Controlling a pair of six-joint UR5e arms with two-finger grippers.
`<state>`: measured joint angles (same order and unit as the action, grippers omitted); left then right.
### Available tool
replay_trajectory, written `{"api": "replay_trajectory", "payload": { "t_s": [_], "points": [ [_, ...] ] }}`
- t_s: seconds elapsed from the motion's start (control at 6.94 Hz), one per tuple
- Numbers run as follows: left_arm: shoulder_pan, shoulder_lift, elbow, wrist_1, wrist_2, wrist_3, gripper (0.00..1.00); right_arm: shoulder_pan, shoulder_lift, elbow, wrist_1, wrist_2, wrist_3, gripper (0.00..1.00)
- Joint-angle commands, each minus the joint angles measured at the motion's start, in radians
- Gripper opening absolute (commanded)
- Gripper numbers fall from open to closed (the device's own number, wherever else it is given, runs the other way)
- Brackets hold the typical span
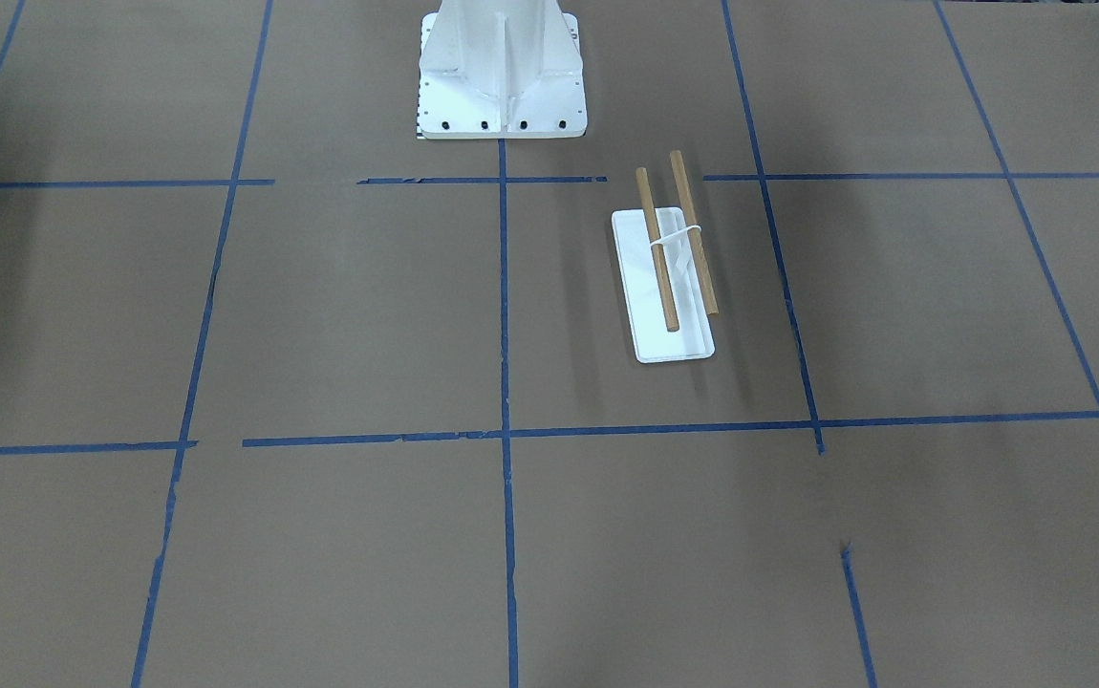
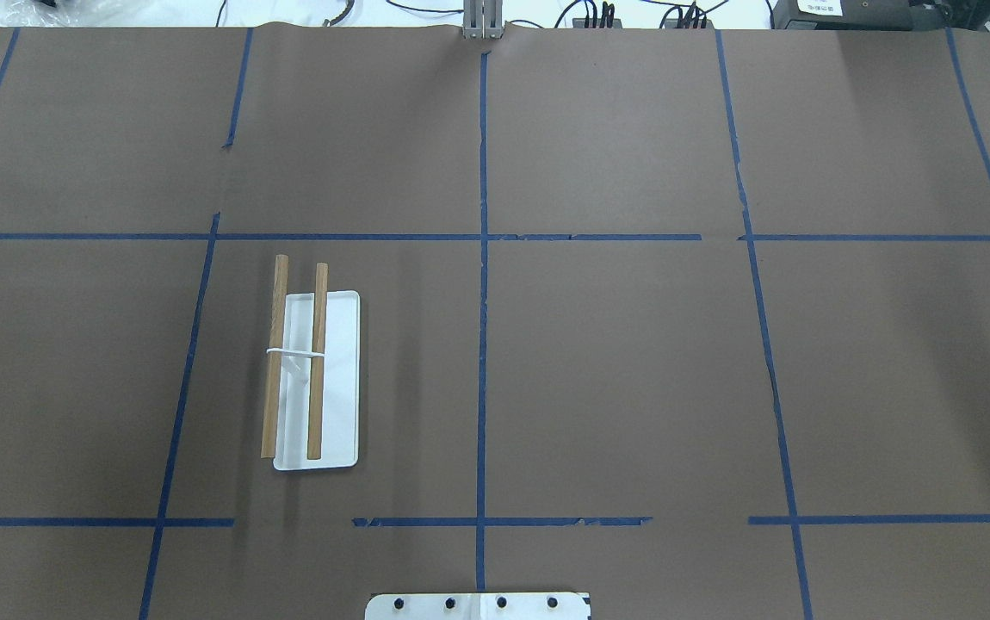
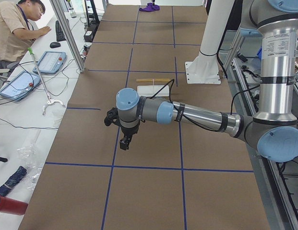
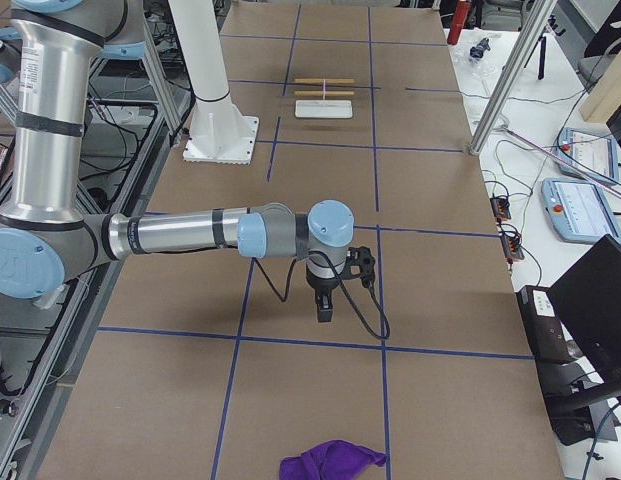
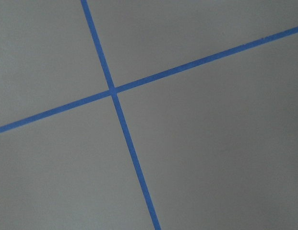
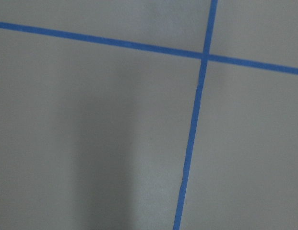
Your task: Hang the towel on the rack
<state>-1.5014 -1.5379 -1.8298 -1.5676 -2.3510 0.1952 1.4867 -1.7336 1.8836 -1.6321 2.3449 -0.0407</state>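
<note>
The rack (image 1: pixel 674 339) is a white flat base with two wooden dowel rods joined by a white bracket, on the robot's left half of the table (image 2: pixel 340 379). It shows small in both side views (image 3: pixel 152 89) (image 4: pixel 323 108). The towel (image 4: pixel 330 462) is a crumpled purple cloth at the table's right end, also far away in the exterior left view (image 3: pixel 149 7). My left gripper (image 3: pixel 124 143) hangs above the table near the left end, far from the rack. My right gripper (image 4: pixel 323 308) hangs above the table, short of the towel. I cannot tell whether either is open or shut.
The large white bolted pedestal (image 1: pixel 502 76) stands at the robot's side of the table (image 2: pixel 478 605). Blue tape lines cross the brown table cover. An operator (image 3: pixel 14 28) sits at a side bench with tablets, off the table.
</note>
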Motion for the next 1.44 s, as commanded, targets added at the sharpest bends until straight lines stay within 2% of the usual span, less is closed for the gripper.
{"api": "replay_trajectory", "payload": {
  "t_s": [0.0,0.14,0.29,0.43,0.58,0.72,0.86,1.01,1.15,1.3],
  "points": [
    [-0.002,-0.044,0.011,-0.174,-0.007,-0.007,1.0,0.018,-0.035,0.005,0.162,-0.003,-0.019,1.0],
    [-0.002,-0.048,0.014,-0.245,-0.007,-0.007,1.0,0.041,-0.096,-0.012,0.249,-0.03,-0.124,1.0],
    [-0.002,-0.05,0.055,-0.385,-0.005,-0.022,1.0,0.09,-0.139,-0.053,0.261,-0.027,-0.236,1.0],
    [-0.002,-0.05,0.073,-0.476,-0.004,-0.114,1.0,0.116,-0.152,-0.125,0.265,-0.024,-0.302,1.0],
    [0.0,-0.051,0.079,-0.503,-0.002,-0.134,1.0,0.147,-0.144,-0.223,0.323,-0.033,-0.429,1.0],
    [-0.002,-0.048,0.073,-0.503,-0.002,-0.134,1.0,0.171,-0.114,-0.356,0.434,-0.038,-0.473,1.0],
    [-0.002,-0.044,0.07,-0.505,-0.002,-0.132,1.0,0.175,-0.056,-0.553,0.609,-0.061,-0.479,1.0],
    [-0.002,-0.042,0.066,-0.505,-0.002,-0.132,1.0,0.175,0.03,-0.742,0.73,-0.076,-0.479,1.0],
    [-0.003,-0.041,0.063,-0.505,-0.004,-0.129,1.0,0.179,0.072,-0.814,0.757,-0.14,-0.473,1.0],
    [-0.003,-0.041,0.061,-0.505,-0.004,-0.129,1.0,0.179,0.075,-0.828,0.758,-0.194,-0.467,1.0]
  ]
}}
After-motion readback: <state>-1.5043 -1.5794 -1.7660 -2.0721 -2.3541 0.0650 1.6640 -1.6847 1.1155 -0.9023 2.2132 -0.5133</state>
